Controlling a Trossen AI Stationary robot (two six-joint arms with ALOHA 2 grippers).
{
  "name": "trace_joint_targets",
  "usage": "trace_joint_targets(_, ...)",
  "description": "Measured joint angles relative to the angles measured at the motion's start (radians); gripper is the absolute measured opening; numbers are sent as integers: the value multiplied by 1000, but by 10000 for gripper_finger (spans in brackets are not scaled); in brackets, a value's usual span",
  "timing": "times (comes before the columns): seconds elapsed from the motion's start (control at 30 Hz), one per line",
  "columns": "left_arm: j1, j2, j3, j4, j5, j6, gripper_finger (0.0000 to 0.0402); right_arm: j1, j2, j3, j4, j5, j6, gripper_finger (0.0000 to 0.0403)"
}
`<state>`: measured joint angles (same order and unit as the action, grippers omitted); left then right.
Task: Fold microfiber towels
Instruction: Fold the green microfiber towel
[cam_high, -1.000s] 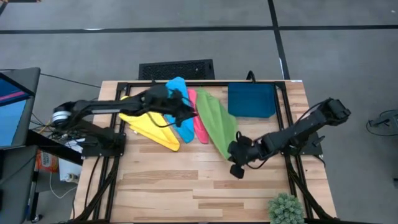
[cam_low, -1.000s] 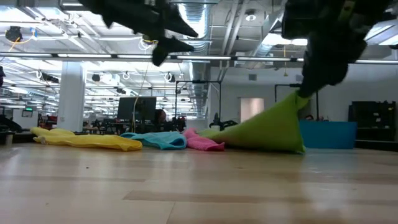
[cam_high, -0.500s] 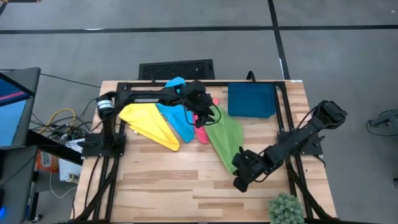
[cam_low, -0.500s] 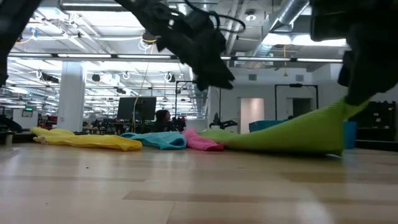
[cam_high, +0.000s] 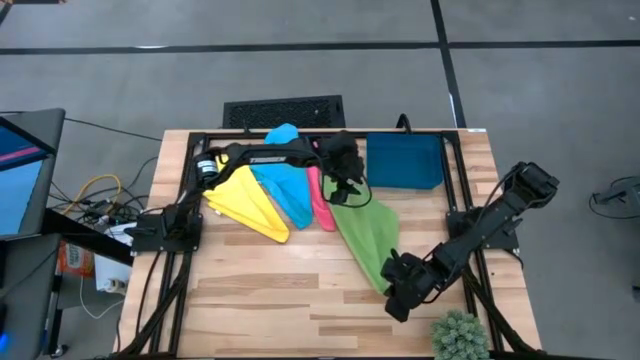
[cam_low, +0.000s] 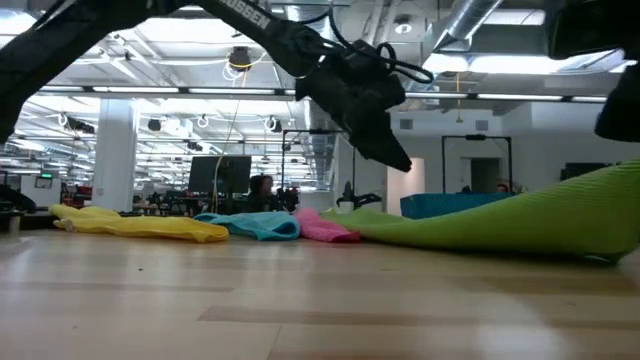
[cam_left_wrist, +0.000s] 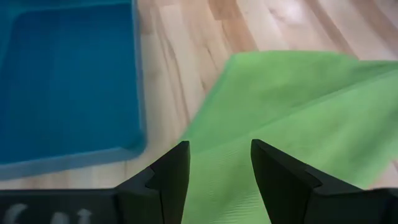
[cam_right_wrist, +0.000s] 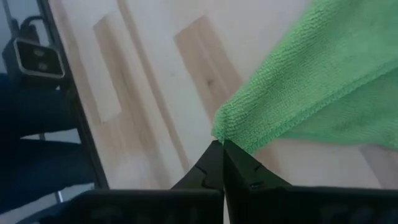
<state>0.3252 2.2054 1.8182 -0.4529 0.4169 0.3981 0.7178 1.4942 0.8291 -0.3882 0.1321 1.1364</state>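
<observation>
Four microfiber towels lie on our wooden bench (cam_high: 250, 290), fanned side by side along its far half. We see the green towel (cam_high: 366, 228) as the largest spread of them: it stretches from near the middle of the far edge toward the near right part of the bench, with one corner lifted off the wood. Beside it sits the dark blue tray (cam_high: 404, 160), at the far right of the bench, just next to the green cloth's far end. We find the yellow towel (cam_high: 243, 203) farthest left, then the sky-blue towel (cam_high: 285, 188), then the narrow pink towel (cam_high: 320, 201), each overlapping or touching its neighbour, the pink one against the green one's edge.

Our left gripper (cam_high: 346, 188) hangs above the far end of the green towel, close to the tray; in its wrist view its jaws stand apart with nothing between them, the green cloth and the tray's corner below. Our right gripper (cam_high: 396, 294) is low over the near right part of the bench, and its jaws are pinched tight on the green towel's near corner, which the low view shows raised above the wood.

Smallest, a potted plant (cam_high: 460, 335) stands at the near right corner of the bench.
</observation>
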Motion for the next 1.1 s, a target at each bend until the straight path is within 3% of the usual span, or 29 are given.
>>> trace_joint_targets(0.13, -15, 8, 10, -26, 76, 13, 165, 16, 0, 0, 0, -2, 0, 18)
trace_joint_targets(0.4, -98, 8, 10, 10, 73, 103, 165, 9, 0, 0, 5, -4, -18, 21)
trace_joint_targets(0.57, -132, 8, 10, 44, -89, 238, 165, 6, 0, 0, 11, -27, -31, 20)
trace_joint_targets(0.87, -64, 45, 13, 92, -45, 279, 165, 6, 0, 0, 11, -37, -37, 23)
trace_joint_targets(1.1, -31, 89, 9, 36, -28, 239, 165, 6, 0, 0, 5, -35, -55, 21)
